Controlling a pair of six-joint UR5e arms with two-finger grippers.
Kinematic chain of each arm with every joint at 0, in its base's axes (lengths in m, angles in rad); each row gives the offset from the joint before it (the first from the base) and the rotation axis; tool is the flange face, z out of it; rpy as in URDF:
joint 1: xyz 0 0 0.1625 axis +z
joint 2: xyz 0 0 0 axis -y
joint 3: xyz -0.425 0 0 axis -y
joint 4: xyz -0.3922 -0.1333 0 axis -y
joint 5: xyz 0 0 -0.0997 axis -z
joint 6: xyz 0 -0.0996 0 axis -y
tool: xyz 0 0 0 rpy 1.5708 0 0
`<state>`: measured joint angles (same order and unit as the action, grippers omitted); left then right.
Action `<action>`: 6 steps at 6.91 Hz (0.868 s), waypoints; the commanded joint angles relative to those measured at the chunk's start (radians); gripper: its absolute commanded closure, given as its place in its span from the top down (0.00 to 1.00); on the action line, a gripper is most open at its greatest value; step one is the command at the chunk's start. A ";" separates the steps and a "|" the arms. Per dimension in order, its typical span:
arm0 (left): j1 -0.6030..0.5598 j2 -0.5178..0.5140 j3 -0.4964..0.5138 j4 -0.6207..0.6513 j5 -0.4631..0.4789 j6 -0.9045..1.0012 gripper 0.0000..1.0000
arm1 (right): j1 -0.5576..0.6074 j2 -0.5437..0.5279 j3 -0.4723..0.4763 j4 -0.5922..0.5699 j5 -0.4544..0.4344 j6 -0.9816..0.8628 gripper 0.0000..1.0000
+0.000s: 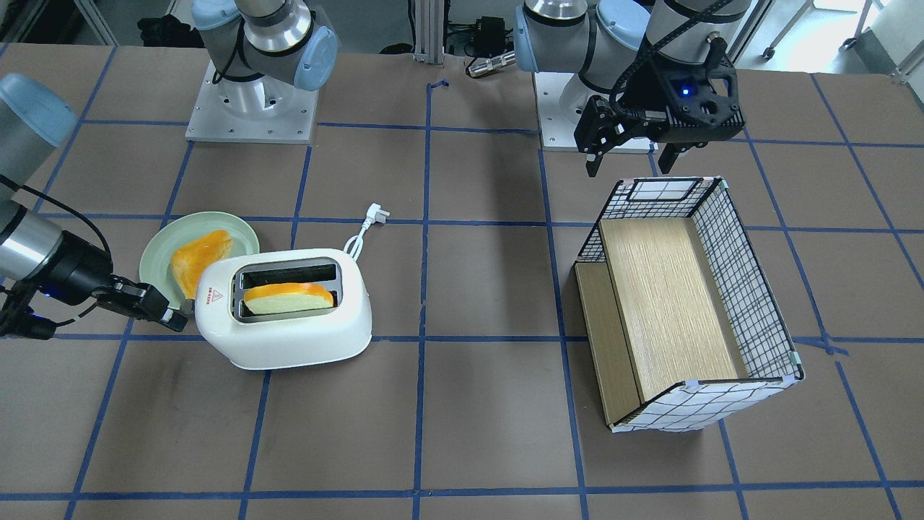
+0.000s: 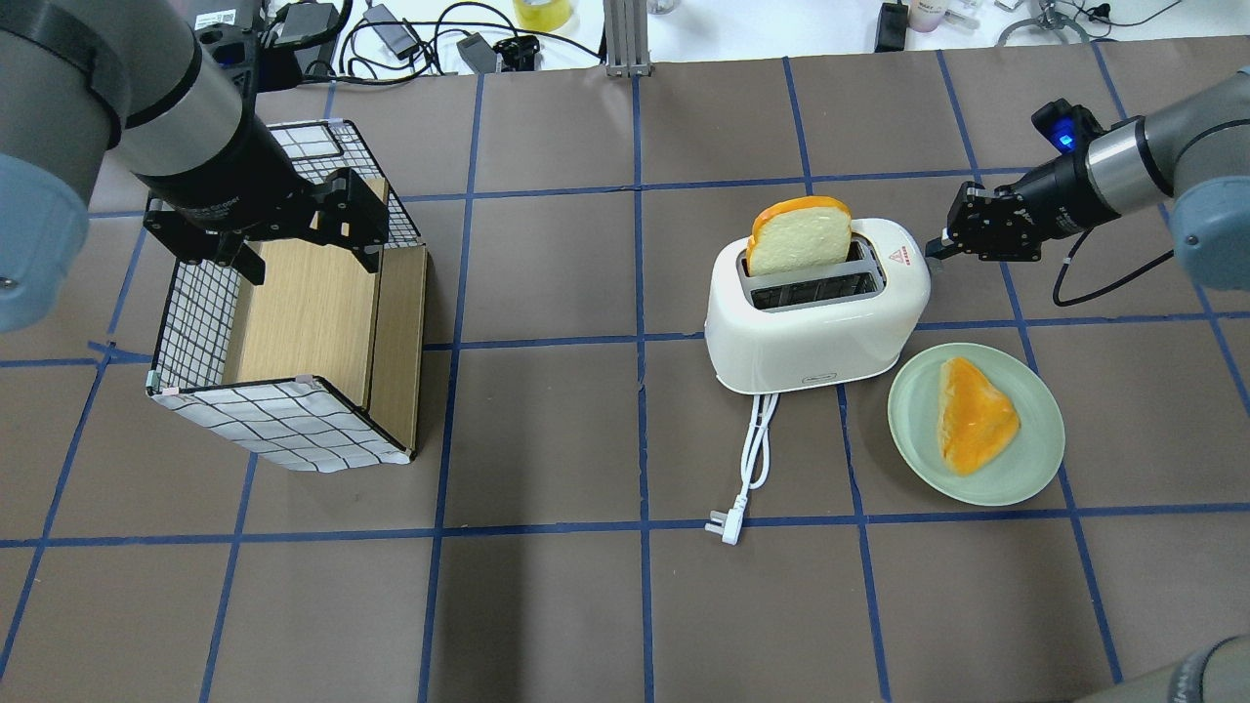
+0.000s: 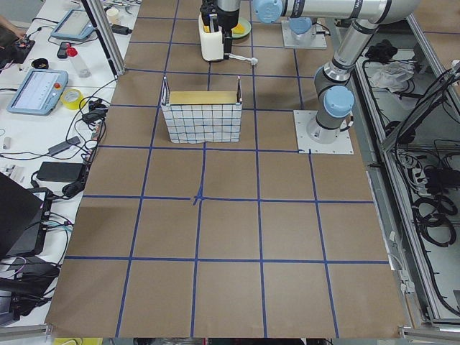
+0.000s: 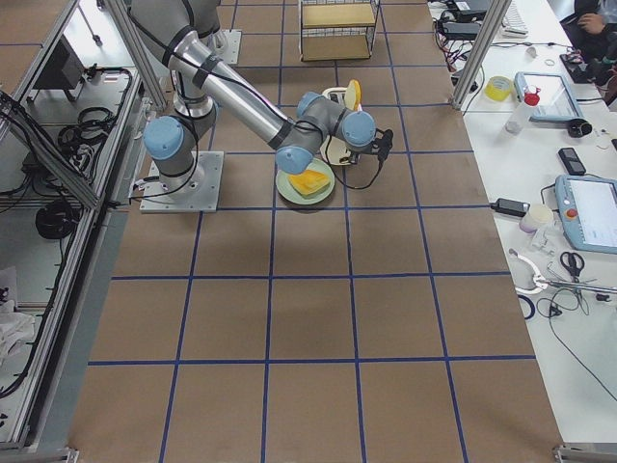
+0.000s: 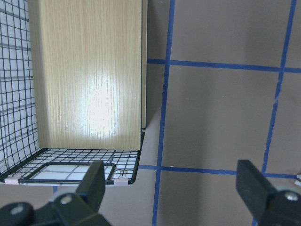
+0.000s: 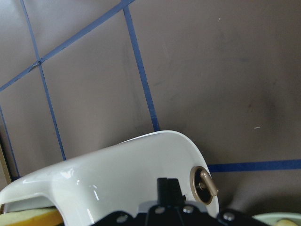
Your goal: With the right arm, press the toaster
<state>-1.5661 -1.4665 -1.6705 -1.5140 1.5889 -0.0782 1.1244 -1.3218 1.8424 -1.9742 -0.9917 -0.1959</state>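
The white two-slot toaster (image 1: 303, 332) (image 2: 811, 332) stands on the table with a slice of bread (image 1: 289, 296) (image 2: 799, 234) upright in one slot. My right gripper (image 1: 175, 316) (image 2: 936, 250) is shut and empty, its tips at the toaster's end next to the red triangle sticker (image 2: 903, 256). In the right wrist view the shut fingertips (image 6: 168, 184) sit against the toaster's end wall (image 6: 122, 174), beside a brass knob (image 6: 203, 185). My left gripper (image 1: 628, 155) (image 5: 171, 186) is open and empty, above the wire basket's end.
A green plate (image 1: 155, 249) (image 2: 908, 410) with another bread slice (image 2: 974, 415) lies beside the toaster, close under my right arm. The toaster's white cord and plug (image 1: 377, 213) (image 2: 728, 522) lie loose. A wire basket (image 1: 751, 289) (image 2: 186, 312) with wooden panels stands under the left arm.
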 commanded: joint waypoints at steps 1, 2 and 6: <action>0.000 0.000 0.000 0.000 -0.001 0.000 1.00 | 0.035 -0.089 -0.070 0.035 -0.066 0.070 0.00; 0.000 0.000 0.000 0.000 0.000 0.000 1.00 | 0.076 -0.103 -0.115 0.061 -0.132 0.084 0.00; 0.000 0.000 0.000 0.000 -0.001 0.000 1.00 | 0.317 -0.160 -0.267 0.184 -0.520 0.173 0.00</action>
<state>-1.5662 -1.4665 -1.6705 -1.5141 1.5877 -0.0782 1.3690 -1.4589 1.6187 -1.8463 -1.3827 -0.0554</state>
